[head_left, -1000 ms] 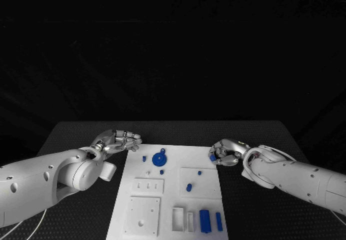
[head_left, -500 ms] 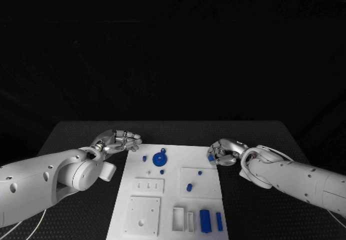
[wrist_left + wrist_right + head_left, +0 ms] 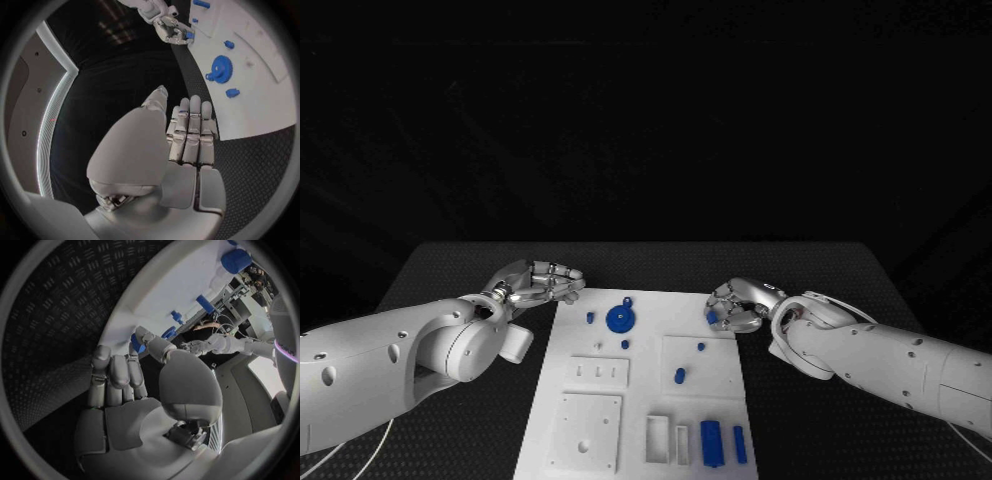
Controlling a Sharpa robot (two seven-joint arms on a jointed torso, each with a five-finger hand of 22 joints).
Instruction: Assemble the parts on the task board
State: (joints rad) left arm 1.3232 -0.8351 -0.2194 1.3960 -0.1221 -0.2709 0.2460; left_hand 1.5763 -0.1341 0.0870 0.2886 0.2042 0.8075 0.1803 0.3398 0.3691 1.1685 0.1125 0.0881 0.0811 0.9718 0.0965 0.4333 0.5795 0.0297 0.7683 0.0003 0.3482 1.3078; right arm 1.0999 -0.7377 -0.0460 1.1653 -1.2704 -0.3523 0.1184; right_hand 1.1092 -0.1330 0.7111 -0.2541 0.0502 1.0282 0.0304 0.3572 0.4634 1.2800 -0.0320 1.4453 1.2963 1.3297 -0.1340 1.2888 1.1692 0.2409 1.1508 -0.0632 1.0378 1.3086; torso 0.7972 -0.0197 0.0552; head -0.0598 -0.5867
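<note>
The white task board lies in the middle of the table. My right hand hovers at its far right edge and pinches a small blue part between thumb and a finger; the same part shows in the left wrist view. My left hand hangs off the board's far left corner and holds nothing, its fingers straight side by side. A blue gear sits on the far part of the board, with small blue pegs beside it and another peg nearer the middle.
Two long blue bars lie by white slots at the board's near right corner. A square white plate sits at the near left. Black ribbed table surrounds the board on all sides.
My right hand has shifted a little to the left, over the board's far right edge, with the blue part in it. The left hand has stayed put.
</note>
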